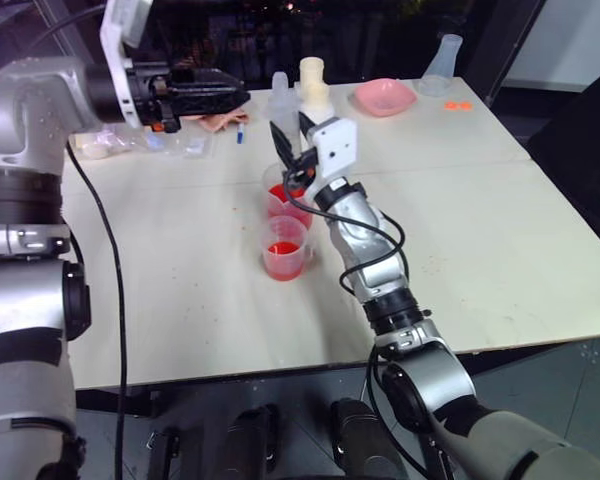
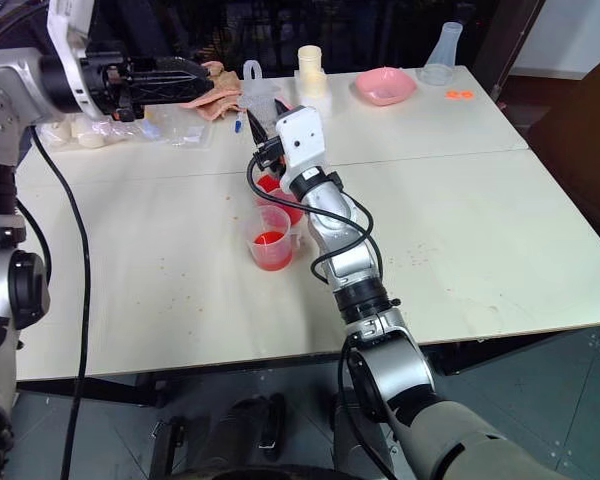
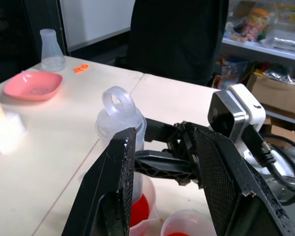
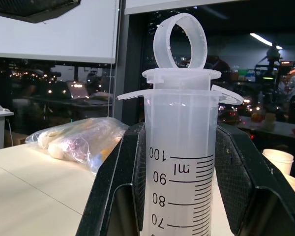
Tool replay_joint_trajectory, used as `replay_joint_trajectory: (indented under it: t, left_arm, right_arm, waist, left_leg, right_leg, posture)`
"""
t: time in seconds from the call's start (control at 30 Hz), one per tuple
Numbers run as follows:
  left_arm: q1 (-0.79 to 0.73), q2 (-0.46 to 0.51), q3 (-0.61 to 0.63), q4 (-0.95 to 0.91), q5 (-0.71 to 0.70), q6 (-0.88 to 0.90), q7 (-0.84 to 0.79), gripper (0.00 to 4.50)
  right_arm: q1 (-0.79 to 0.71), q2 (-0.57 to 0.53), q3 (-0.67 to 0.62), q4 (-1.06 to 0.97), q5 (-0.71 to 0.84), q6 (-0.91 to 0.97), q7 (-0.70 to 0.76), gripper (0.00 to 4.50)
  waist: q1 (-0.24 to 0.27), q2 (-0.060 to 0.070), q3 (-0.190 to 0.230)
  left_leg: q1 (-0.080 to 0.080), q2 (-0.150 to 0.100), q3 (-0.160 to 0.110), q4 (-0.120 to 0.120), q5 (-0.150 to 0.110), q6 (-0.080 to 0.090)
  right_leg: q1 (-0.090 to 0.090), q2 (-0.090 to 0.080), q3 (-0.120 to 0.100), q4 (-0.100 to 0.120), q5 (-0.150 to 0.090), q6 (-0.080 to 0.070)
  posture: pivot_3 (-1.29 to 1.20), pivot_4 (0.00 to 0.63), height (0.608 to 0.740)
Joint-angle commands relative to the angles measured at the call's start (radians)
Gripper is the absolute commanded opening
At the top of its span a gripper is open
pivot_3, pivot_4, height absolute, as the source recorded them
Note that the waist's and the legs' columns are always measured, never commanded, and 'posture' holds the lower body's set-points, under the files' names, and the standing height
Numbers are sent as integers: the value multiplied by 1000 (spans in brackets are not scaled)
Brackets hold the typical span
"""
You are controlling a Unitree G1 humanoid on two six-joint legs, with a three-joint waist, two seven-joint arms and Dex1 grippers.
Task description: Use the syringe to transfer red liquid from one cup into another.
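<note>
The right gripper (image 4: pixel 187 196), clamped on the syringe (image 4: pixel 181 162), stands it in the far cup (image 1: pixel 280 203); the left gripper (image 3: pixel 167 196), jaws part open and empty, nears the plunger, probably to pull next.

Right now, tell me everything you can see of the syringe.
The syringe is a large barrel of cloudy, see-through plastic with black graduation marks and numbers. Flat finger flanges sit at its top end, and above them the plunger ends in a ring, pushed in close to the flanges. It stands upright, clamped between the two black fingers of the right pincer, above the farther cup of red liquid. Its tip is hidden.
</note>
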Motion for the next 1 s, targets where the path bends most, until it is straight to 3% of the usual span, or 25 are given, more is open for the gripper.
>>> replay_joint_trajectory:
  t: [0.03, 1.0]
  left_arm:
    - [-15, -5, 16, 7, 9, -24, -2, 1973]
    - [-73, -165, -8, 241, 130, -199, -21, 1973]
  right_arm:
    - [-6, 20, 8, -25, 3, -28, -6, 1375]
    - [50, 30, 41, -52, -6, -24, 2, 1375]
  waist:
    - [0, 0, 0]
    - [0, 0, 0]
  left_leg:
    - [0, 0, 0, 0, 0, 0]
    - [0, 0, 0, 0, 0, 0]
  right_leg:
    - [0, 0, 0, 0, 0, 0]
    - [0, 0, 0, 1, 0, 0]
  posture:
    - [0, 150, 740]
    - [0, 150, 740]
